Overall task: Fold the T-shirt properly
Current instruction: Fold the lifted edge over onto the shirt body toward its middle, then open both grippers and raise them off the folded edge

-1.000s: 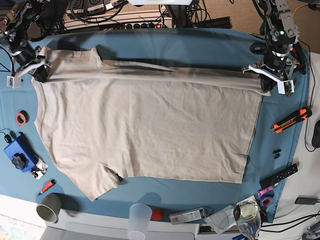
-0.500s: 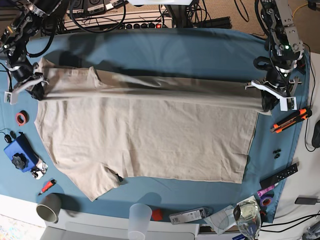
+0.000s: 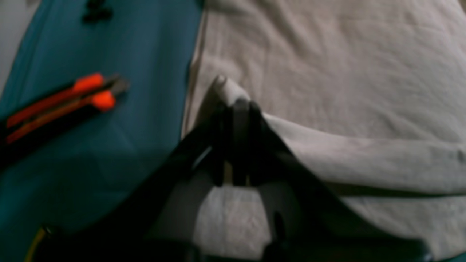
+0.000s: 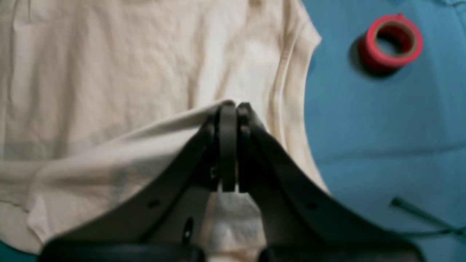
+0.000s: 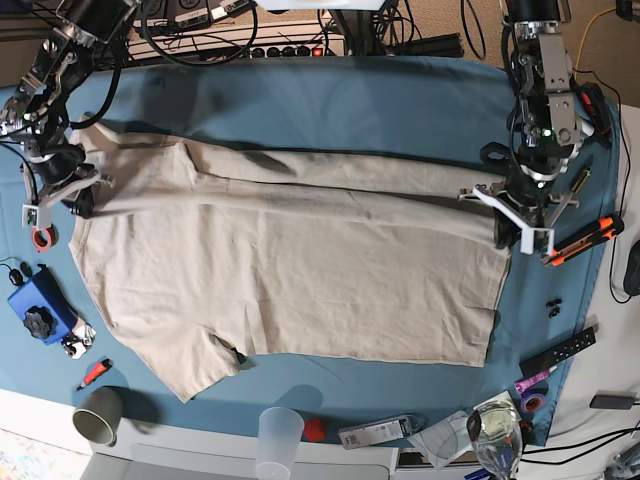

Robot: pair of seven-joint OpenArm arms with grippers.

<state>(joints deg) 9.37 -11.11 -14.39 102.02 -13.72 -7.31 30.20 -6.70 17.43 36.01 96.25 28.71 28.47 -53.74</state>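
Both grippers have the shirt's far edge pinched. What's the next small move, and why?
Probably let go of the edge here. The left gripper and right gripper are shut on the T-shirt, the lifted edge spans between them, and most of the shirt lies uncovered.

I see a blue tablecloth [image 5: 330, 95] covering the table, with a white table edge [image 5: 40, 415] showing along the near side. At the far edge I make out a tangle of black cables [image 5: 190, 25] and a power strip [image 5: 290, 50], with tan floor [image 5: 480, 25] beyond on the far right. The light is even and soft.
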